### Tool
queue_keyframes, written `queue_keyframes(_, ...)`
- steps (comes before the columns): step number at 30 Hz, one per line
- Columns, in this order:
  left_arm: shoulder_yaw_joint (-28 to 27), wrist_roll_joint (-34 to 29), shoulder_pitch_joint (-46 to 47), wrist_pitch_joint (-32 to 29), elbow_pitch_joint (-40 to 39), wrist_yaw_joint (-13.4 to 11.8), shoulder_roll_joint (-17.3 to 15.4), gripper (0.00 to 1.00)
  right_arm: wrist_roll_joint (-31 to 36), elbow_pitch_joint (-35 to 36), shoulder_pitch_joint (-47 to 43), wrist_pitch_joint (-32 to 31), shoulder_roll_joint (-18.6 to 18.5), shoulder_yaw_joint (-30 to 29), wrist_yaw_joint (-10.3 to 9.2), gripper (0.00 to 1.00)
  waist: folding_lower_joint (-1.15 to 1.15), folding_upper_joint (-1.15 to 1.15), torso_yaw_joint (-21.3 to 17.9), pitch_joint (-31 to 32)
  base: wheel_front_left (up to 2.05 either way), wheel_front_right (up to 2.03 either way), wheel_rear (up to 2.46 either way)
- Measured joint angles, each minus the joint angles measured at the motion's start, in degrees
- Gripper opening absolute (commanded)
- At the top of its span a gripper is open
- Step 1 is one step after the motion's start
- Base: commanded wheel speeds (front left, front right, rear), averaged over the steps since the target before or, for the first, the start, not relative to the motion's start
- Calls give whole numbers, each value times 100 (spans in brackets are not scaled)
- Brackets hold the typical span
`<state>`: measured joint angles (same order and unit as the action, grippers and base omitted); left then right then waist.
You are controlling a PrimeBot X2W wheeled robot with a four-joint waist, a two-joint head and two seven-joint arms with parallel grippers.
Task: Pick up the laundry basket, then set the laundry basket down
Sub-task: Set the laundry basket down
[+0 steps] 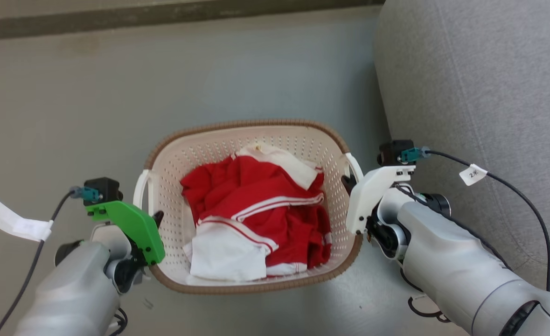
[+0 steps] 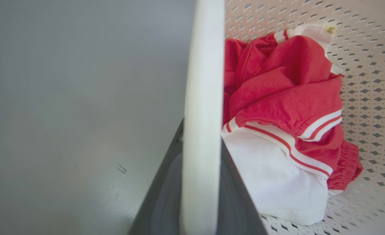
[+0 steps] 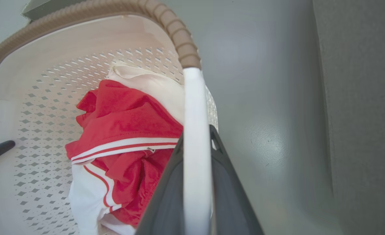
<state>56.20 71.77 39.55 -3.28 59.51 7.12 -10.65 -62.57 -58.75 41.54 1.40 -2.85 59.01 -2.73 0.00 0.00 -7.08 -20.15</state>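
Note:
The laundry basket, cream-white and perforated with a brown woven-look rim, sits in the middle of the head view and holds crumpled red and white clothes. My left gripper, under its green mount, is at the basket's left white handle. In the left wrist view that handle runs between the dark fingers of my left gripper, which is shut on it. My right gripper is at the right handle. The right wrist view has my right gripper shut on that handle.
A grey upholstered sofa stands close on the right, next to my right arm. Grey floor stretches to the left and beyond the basket as far as a dark baseboard strip. Tagged cables hang from both wrists.

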Motion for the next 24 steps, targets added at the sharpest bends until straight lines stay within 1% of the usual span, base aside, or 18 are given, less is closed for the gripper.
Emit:
queue_keyframes(3, -1, -65, 86, 154, -116, 1, -104, 0, -1, 98, 70, 178, 0, 0, -80, 0, 0, 0, 10, -234, 0, 0, 0)
queue_keyframes(7, -2, -143, 141, 378, -278, 1, -219, 0, -1, 186, 137, 404, -1, 12, -105, 0, 0, 0, 22, -551, 0, 0, 0)
queue_keyframes(8, -14, -143, 148, 464, -319, 1, -247, 0, -1, 223, 153, 474, -3, 15, -142, 0, 0, 0, 25, -632, 0, 0, 0)
queue_keyframes(11, -43, -144, 157, 711, -453, 1, -347, 0, 0, 294, 201, 712, 2, 40, -147, 0, 0, 0, 32, -871, 0, 0, 0)
queue_keyframes(13, -42, -148, 163, 835, -509, 1, -380, 0, 1, 323, 247, 823, 4, 58, -193, 0, 0, 0, 35, -1027, 0, 0, 0)
queue_keyframes(16, -35, -160, 188, 979, -628, 1, -445, 0, 1, 338, 276, 988, 1, 67, -199, 0, 0, 0, 41, -1253, 0, 0, 0)
queue_keyframes(18, -26, -185, 252, 1053, -673, 1, -488, 0, 1, 357, 304, 1069, 3, 70, -201, 0, 0, 0, 45, -1399, 0, 0, 0)
queue_keyframes(22, -11, -202, 389, 1217, -815, 1, -600, 0, 1, 449, 467, 1170, -5, 73, -293, 0, 1, 0, 56, -1694, 0, 0, 0)
queue_keyframes(24, -10, -212, 439, 1307, -851, 1, -654, 0, 2, 491, 541, 1200, -3, 71, -294, 0, 1, 0, 63, -1844, 0, 0, 0)
